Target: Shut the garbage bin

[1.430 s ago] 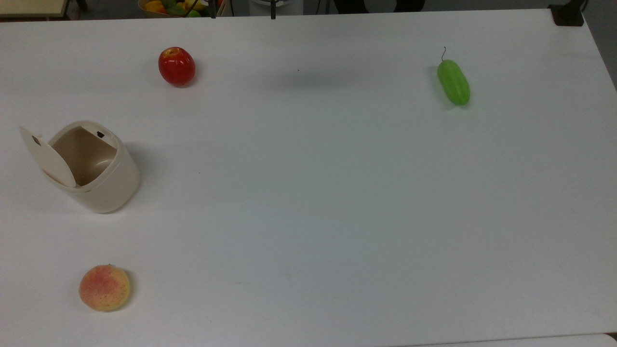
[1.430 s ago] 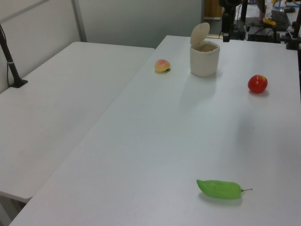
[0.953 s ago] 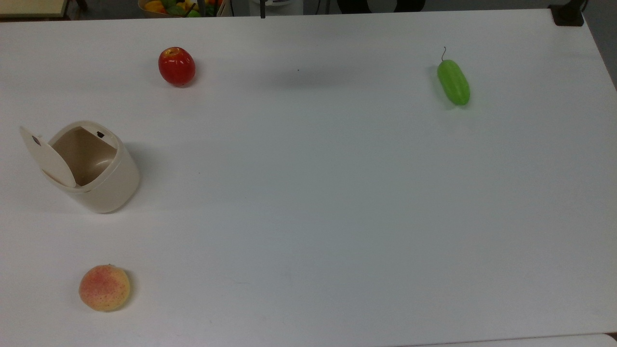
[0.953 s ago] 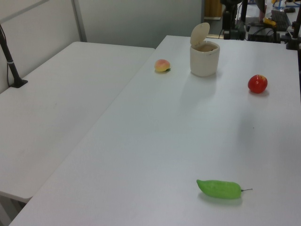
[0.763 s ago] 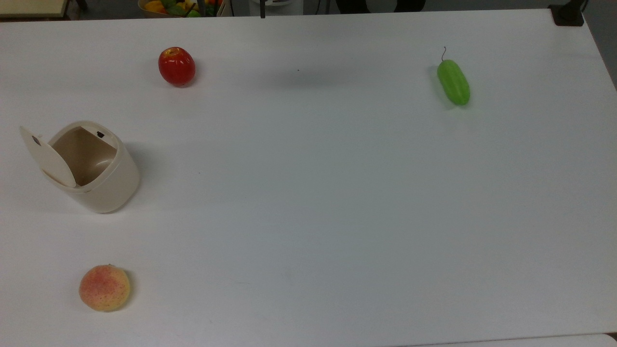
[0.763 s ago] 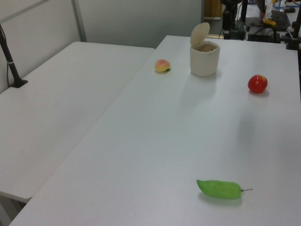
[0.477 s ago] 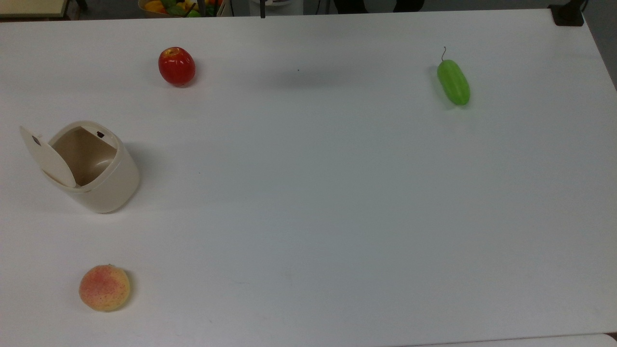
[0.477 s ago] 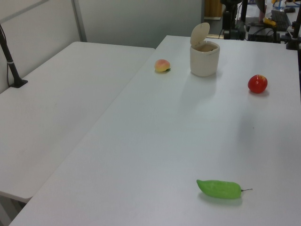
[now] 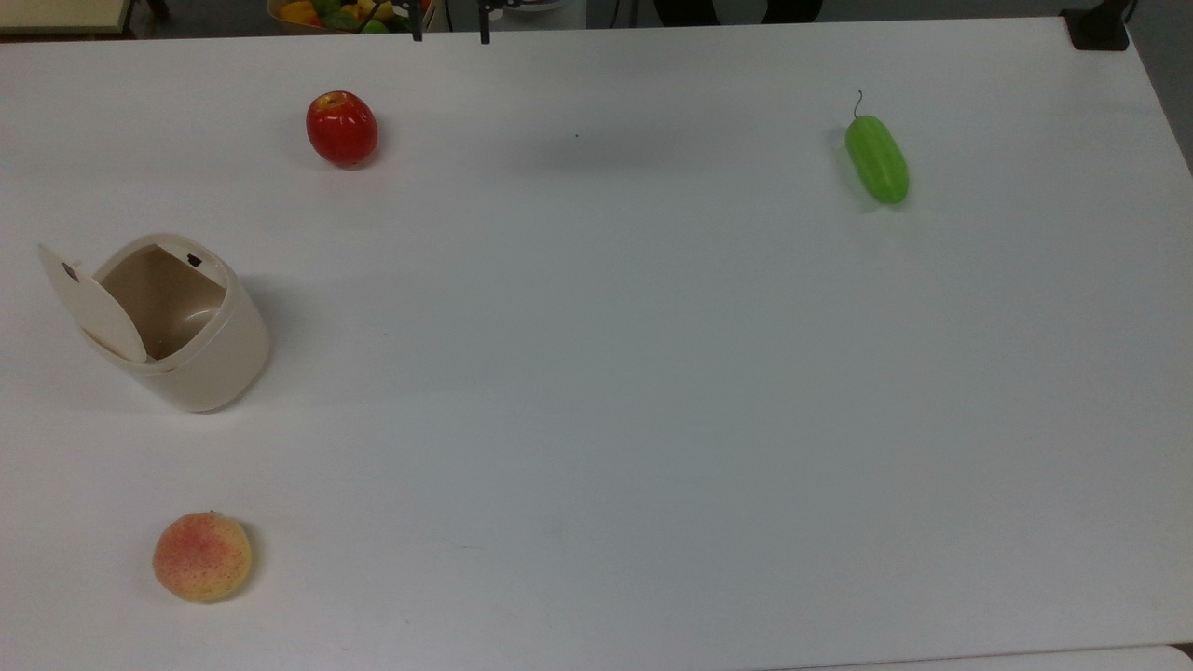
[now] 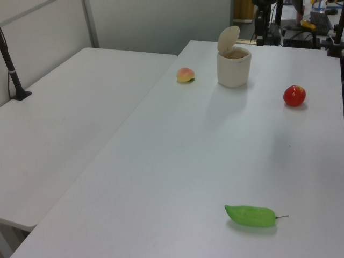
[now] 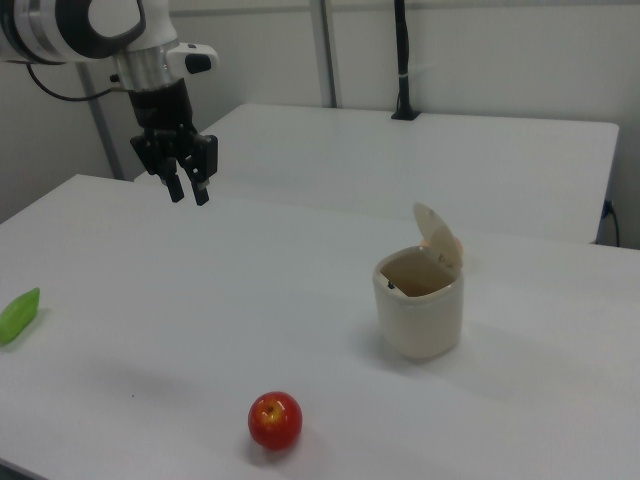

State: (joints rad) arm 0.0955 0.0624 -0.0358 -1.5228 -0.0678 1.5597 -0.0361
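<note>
One gripper (image 11: 187, 190) is seen in the right view, hung high over the table (image 9: 652, 373) with its two fingers only a little apart and nothing held between them. It's well apart from the garbage bin (image 11: 419, 317), which sits toward the right view's right, past the red apple (image 11: 275, 420). In the top view the bin (image 9: 200, 349) is found at the top view's left, between the apple (image 9: 342, 128) and a peach (image 9: 202, 556).

As for progress, basically nothing has been done yet: the lid (image 9: 90, 303) is tipped up on its hinge, the inside is exposed, and the lid isn't being touched. Judging from that, the whole approach and the push down on the lid are left.

A green cucumber (image 9: 876, 157) is parked far off at the top view's right. The surface is plain white, with a second white table (image 10: 70, 118) butted up beside it in the left view, pale walls behind.
</note>
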